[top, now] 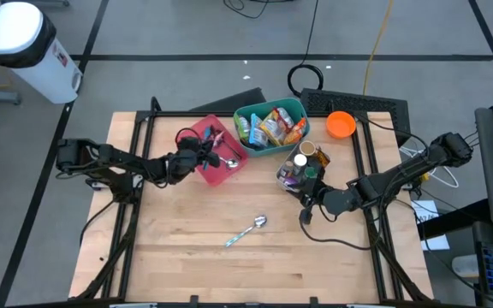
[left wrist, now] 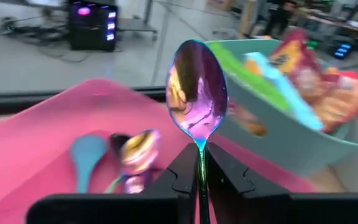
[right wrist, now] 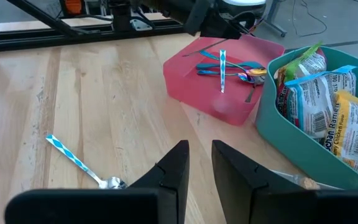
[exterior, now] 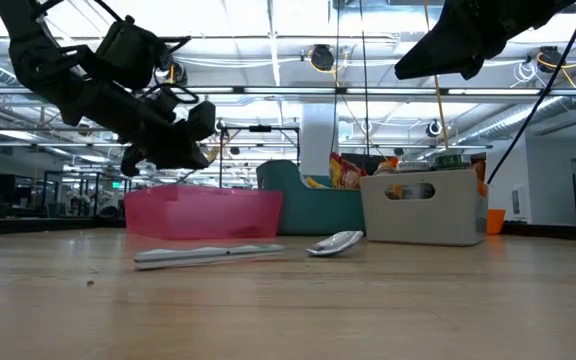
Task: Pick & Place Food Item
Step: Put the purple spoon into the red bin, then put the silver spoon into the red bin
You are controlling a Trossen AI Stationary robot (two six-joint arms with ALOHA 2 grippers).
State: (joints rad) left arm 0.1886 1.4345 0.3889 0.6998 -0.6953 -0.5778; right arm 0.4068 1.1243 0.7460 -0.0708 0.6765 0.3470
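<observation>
Held nearest the lens in the left wrist view, an iridescent metal spoon (left wrist: 197, 93) stands upright with its stem clamped between the left gripper (left wrist: 202, 171) fingers, above the pink plastic bin (left wrist: 39, 134) where other spoons already lie, so I judge this utensil is about to be dropped.

From the high view, another spoon with a blue-striped handle (top: 246, 231) lies on the wooden table (top: 195, 265) at lower centre, not yet sorted, and the right gripper (top: 308, 214) hangs empty with fingers slightly apart right of centre; the food packets (top: 272, 127) sit untouched in the teal bin (top: 245, 114) at upper centre, so the food part seems not begun.
</observation>
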